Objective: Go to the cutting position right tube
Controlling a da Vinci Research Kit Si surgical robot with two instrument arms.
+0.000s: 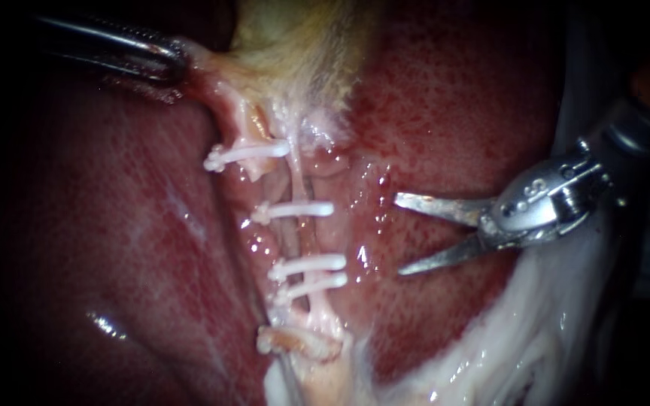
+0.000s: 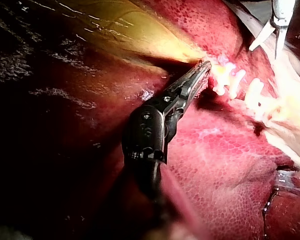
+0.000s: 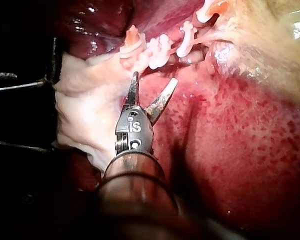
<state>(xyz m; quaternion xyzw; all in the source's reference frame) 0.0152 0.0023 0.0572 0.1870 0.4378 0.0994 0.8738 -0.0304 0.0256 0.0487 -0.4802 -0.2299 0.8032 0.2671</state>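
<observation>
- The right instrument point(image 1: 399, 234) is seen over the liver point(image 1: 445, 98), coming in from its right-hand edge. Its end effector is spread wide: two thin blades stand apart with nothing between them.
- The right tube point(image 1: 302, 239) lies ahead of the blade tips, near but untouched, with bare liver between. Its long axis runs from the gallbladder point(image 1: 295, 45) to the pale stump point(image 1: 302, 346), across the line of approach. The blades are spread along that same axis, so a roll is judged necessary before the tube can be straddled.
- Three clips are counted on this tube: one point(image 1: 295, 210) towards the gallbladder and two point(image 1: 308, 265) towards the stump. The gap between is judged the cutting place.
- A fourth clip point(image 1: 246, 154) sits on the strand beside it. A fifth seems to sit at the stump, though not clearly.
- Farthest, the left instrument point(image 1: 167, 60) is clamped on the gallbladder's edge, well apart. Of the two instruments, the right is nearer the tube.
</observation>
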